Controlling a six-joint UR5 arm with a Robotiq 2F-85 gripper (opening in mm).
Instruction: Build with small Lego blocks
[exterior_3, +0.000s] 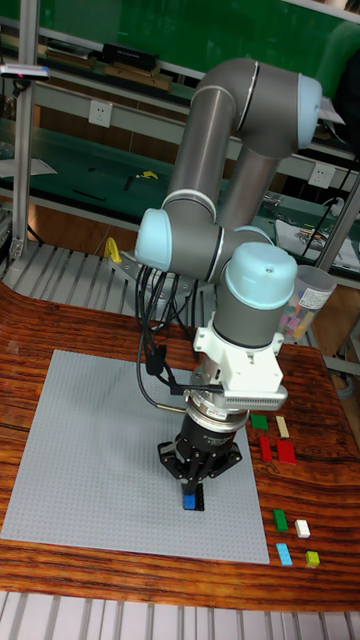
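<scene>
Nearest the camera, a yellow-green brick (313, 559) and a light blue brick (285, 554) lie at the lower right of the worktop (60, 320). The hand (193, 492), at lower centre, presses down on a blue brick (189, 501) on the grey baseplate (90, 470). Red bricks (277, 450) lie right of it.

The arm bends down low, its tool (192, 492) pointing straight down, fingers close together at the tip.

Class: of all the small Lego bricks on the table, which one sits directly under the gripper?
The blue brick on the grey baseplate, beneath the gripper; the others, except a black one beside it, lie off it.
</scene>
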